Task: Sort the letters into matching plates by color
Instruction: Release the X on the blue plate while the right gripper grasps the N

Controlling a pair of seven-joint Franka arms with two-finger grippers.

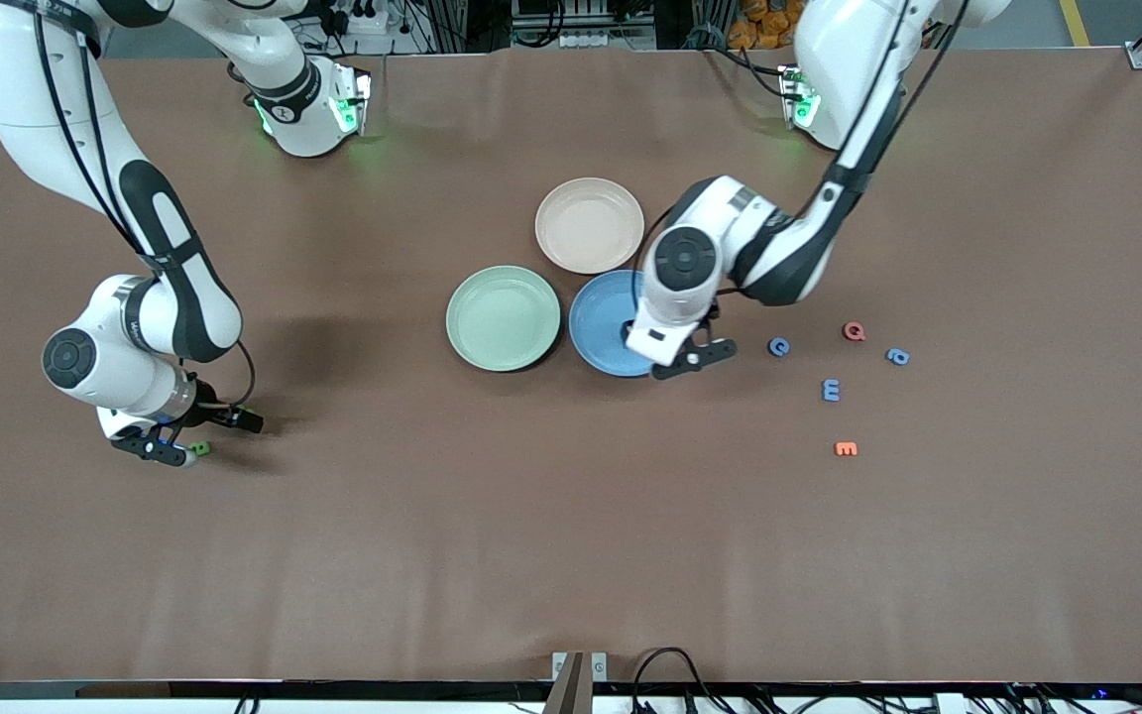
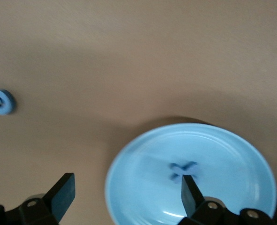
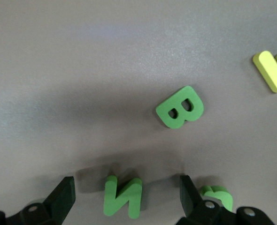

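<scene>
Currently the left gripper (image 1: 682, 363) hangs over the rim of the blue plate (image 1: 599, 327) on the side toward the loose letters, fingers (image 2: 61, 196) spread wide and pinching nothing. One blue letter (image 2: 183, 169) lies inside that plate, just beside one fingertip in the left wrist view; its shape is too blurred to read. A blue C (image 1: 778, 346) lies on the worktop (image 1: 571, 535) near the open fingers, toward the left arm's end. Farther that way lie a red Q (image 1: 854, 331), a second blue letter (image 1: 897, 356), a blue E (image 1: 831, 390) and an orange E (image 1: 846, 449).

The right gripper (image 1: 171, 448) is low over the worktop at the right arm's end, fingers spread. A green N (image 3: 123, 197) lies between them, not yet pinched. A green B (image 3: 180, 107) lies near, a third green piece (image 3: 218, 196) sits just beside one finger, and a yellow letter (image 3: 273, 70) lies well apart. The green plate (image 1: 503, 317) and the beige plate (image 1: 590, 225) hold nothing.

Hazards from this position:
- The third green piece sits close to one finger; closing on the N may push or trap it.
- The letters are thin and flat; a descent that stops short may close on air.
</scene>
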